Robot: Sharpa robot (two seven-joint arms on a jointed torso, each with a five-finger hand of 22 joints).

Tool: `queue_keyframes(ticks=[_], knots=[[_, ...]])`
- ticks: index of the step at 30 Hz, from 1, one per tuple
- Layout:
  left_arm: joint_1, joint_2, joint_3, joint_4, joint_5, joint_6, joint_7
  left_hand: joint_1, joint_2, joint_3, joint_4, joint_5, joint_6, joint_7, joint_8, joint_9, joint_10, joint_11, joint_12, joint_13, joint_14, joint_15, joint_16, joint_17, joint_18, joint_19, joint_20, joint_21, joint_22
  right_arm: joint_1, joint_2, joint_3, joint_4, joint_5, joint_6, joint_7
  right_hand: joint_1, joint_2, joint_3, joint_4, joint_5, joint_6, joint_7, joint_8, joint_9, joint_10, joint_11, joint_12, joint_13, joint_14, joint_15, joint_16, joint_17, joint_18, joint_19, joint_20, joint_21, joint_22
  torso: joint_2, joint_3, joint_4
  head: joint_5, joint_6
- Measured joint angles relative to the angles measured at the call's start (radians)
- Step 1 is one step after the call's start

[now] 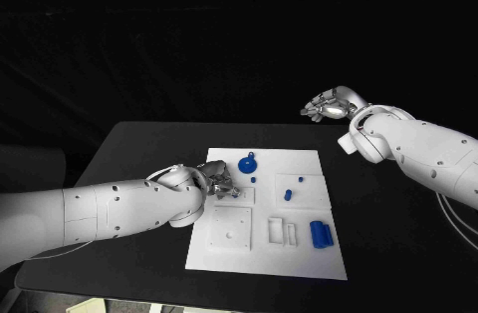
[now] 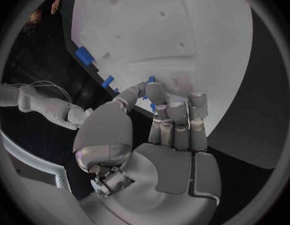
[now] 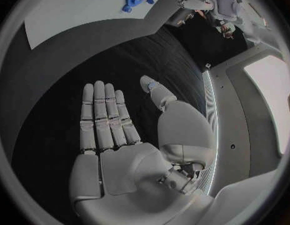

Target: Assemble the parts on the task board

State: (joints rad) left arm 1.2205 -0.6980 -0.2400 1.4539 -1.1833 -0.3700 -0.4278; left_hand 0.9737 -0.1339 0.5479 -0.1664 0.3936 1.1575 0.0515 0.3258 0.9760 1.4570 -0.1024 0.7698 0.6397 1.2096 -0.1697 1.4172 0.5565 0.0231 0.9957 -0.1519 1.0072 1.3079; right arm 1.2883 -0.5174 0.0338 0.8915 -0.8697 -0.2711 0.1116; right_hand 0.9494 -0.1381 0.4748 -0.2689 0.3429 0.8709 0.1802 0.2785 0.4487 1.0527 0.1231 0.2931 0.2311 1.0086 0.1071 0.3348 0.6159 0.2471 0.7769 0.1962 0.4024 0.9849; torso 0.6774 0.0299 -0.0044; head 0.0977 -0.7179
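Head view: the white task board [image 1: 261, 258] lies in the middle of the black table [image 1: 130, 147]. The left hand [image 1: 218, 181] rests over the board's left edge, near its far corner, its fingers curled down toward the board. In the left wrist view those fingers [image 2: 173, 112] bend together over the board's edge, with a small blue piece [image 2: 150, 79] at the fingertips; whether the hand actually grips it cannot be told.

A round blue disc part [image 1: 248, 164] lies on the board near its far edge, just beside the left hand. Two small blue pegs [image 1: 288, 194] stand in a square recess toward the board's right side. A blue block [image 1: 320, 234] sits near the right edge, toward the near corner, beside a pair of narrow rectangular slots [image 1: 282, 231].

The right hand [image 1: 327, 106] is raised beyond the table's far right corner, well apart from the board. In the right wrist view it holds nothing, palm flat and fingers [image 3: 104, 116] straight.
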Motion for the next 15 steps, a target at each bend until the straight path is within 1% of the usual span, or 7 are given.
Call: queue_keyframes(ticks=[10,12,15], knots=[[-0.004,-0.005,-0.001,0.006,0.0,-0.018,0.0,0.0,0.0,0.001,-0.001,-0.004,0.0,0.0,0.0,0.001,0.0,0.0,0.005,0.001,0.0,0.0,0.0,-0.001,0.0,0.0,0.0,0.003,0.0,0.0,-0.001,0.0,0.0,0.0,0.0,0.0,0.0,0.0,0.0,0.0,0.01,0.0,0.0,0.0,-0.001,0.0,0.0,-0.004,-0.004,0.0,0.0,-0.004,-0.001,0.0,0.0,0.0,-0.004,0.0,0.0,0.0004,-0.0001,0.0,-0.001],[-0.004,-0.006,-0.001,0.007,0.0,-0.023,0.001,0.0,0.0,0.001,-0.001,-0.004,0.0,0.0,0.0,0.001,0.0,0.0,0.005,0.001,0.0,0.0,0.0,-0.001,0.0,0.0,0.0,0.003,0.0,0.0,-0.001,0.0,0.0,0.0,0.001,0.0,0.0,0.0,0.0,0.0,0.01,0.0,0.0,0.0,-0.001,0.004,0.004,-0.004,-0.004,0.0,0.0,-0.004,-0.001,0.0,0.0,0.0,-0.004,0.0,0.0,0.0005,-0.0001,0.0,-0.001],[-0.005,-0.007,-0.001,0.01,0.0,-0.035,0.003,0.0,0.0,0.001,-0.001,-0.004,0.0,0.0,-0.001,0.002,0.0,0.0,0.005,0.001,0.0,0.0,0.0,-0.001,0.0,0.0,0.0,0.003,0.0,0.0,-0.001,-0.001,-0.001,0.0,0.001,0.0,0.0,0.0,0.0,0.0,0.013,0.0,0.0,0.0,-0.002,0.004,0.004,-0.004,-0.005,0.0,0.0,-0.004,-0.001,0.0,0.0,0.0,-0.004,0.0,0.0,0.0006,-0.0003,-0.001,-0.001]])
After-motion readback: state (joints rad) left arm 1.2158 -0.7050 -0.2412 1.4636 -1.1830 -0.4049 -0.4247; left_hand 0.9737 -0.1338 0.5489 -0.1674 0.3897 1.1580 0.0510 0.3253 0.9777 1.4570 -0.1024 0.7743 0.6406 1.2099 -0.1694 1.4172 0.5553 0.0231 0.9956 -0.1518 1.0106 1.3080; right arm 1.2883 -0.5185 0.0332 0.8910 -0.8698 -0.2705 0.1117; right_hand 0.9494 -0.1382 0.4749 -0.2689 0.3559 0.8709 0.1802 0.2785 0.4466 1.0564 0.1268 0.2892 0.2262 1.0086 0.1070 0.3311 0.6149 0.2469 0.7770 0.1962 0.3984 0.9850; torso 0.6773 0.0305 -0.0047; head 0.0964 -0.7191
